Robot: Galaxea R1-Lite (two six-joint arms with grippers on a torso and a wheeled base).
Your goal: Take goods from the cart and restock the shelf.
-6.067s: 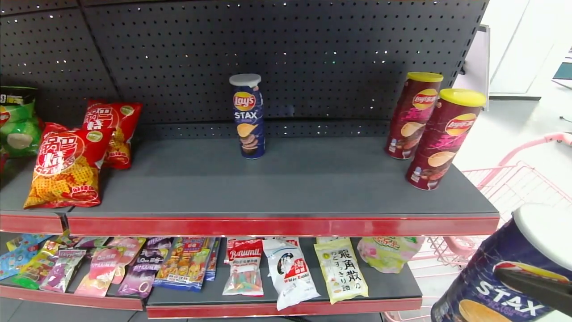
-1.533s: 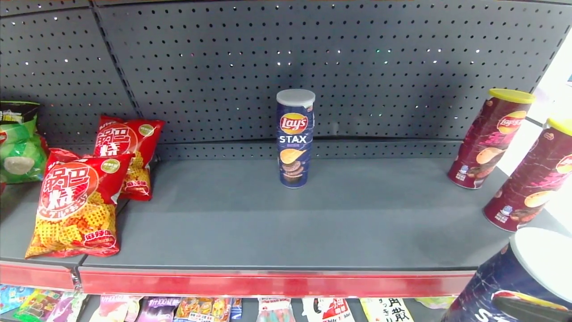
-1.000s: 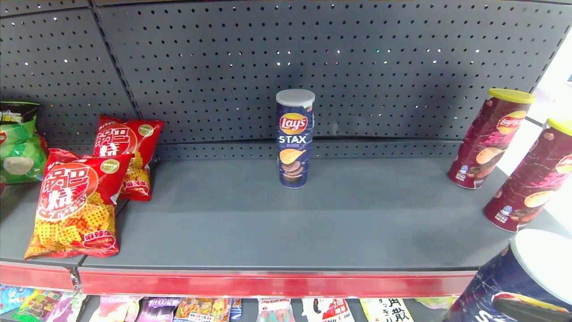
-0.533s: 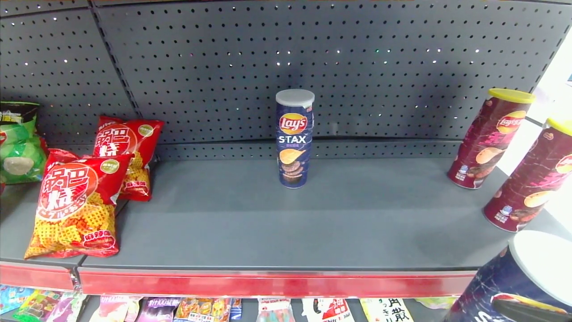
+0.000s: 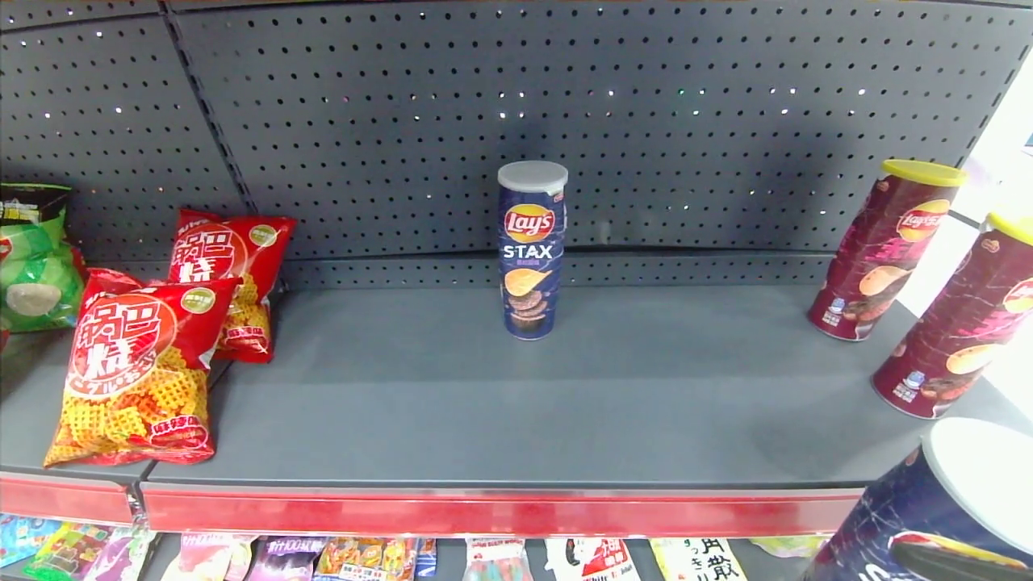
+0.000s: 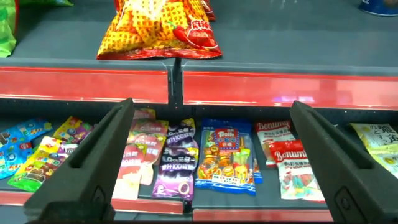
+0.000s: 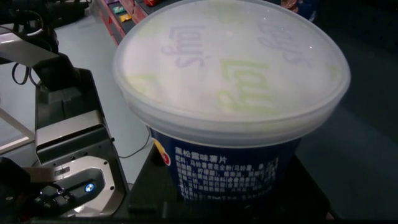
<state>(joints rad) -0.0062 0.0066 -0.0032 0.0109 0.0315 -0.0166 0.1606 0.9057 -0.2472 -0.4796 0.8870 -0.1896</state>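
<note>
Navy crisp can point(image 5: 928, 516) clamped in the right gripper point(image 5: 948, 553), not yet on the shelf point(image 5: 516, 403).

The held can sits at 5 o'clock in the head view, tilted and lower than the red front lip point(image 5: 500, 510). A matching navy can point(image 5: 531, 250) stands mid-shelf towards 12 o'clock, two maroon cans point(image 5: 884, 250) are at 3 o'clock, and the red snack bags point(image 5: 137, 371) are at 9. The left gripper point(image 6: 211, 168) hangs spread wide and empty before the lower shelf's sweets. The likely risks are catching the lip on the way up, brushing the nearer maroon can point(image 5: 960, 323) over, or releasing the tall tube while it is tilted so that it topples.
</note>
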